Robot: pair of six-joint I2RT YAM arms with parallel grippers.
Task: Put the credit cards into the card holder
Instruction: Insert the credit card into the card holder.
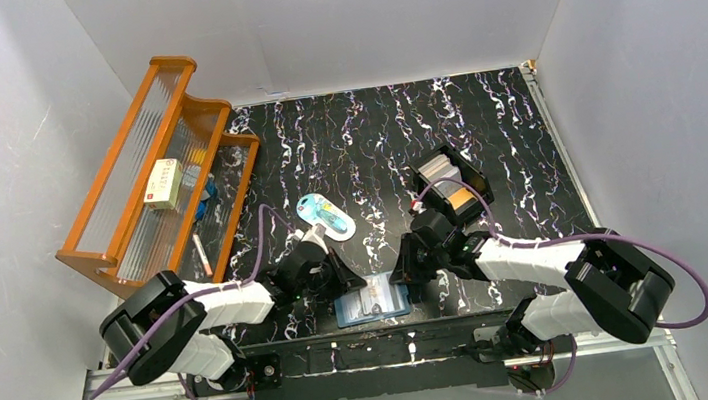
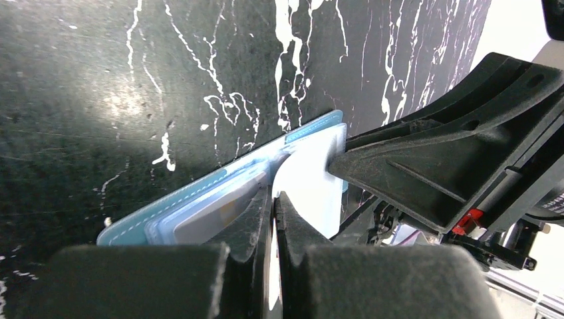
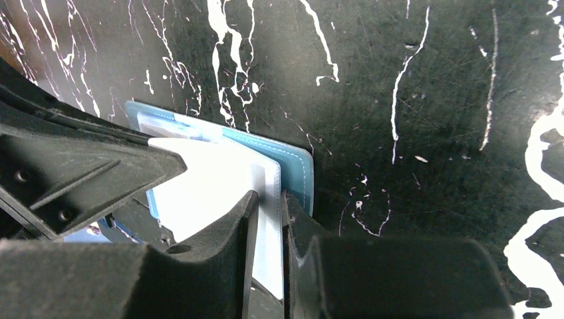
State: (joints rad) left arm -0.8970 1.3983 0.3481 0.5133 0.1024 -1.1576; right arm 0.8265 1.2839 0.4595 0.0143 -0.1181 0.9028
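**Fingers at the holder's pocket – both arms low at the near edge**

Black, white-veined tabletop (image 1: 353,140) noted, walled in pale panels. An orange rack (image 1: 142,184) is set at the far left, a cream box (image 1: 164,183) resting on it. A black open box (image 1: 451,187) is seen right of centre with stacked cards (image 1: 442,170) inside; a light-blue oval item (image 1: 324,214) lies mid-table.

The card holder (image 1: 373,303) is laid open and flat near the front edge, between the two arms, its lighter blue inside turned up.

Left gripper (image 2: 275,198): fingers (image 2: 249,219) brought together at the holder's clear pockets – whether pocket film is pinched between them cannot be told.

Right gripper (image 3: 269,196): fingers (image 3: 233,232) at the edge of one of the holder's own plastic pocket pages, which is raised over the holder's inner face, its far corner touched by one left finger.
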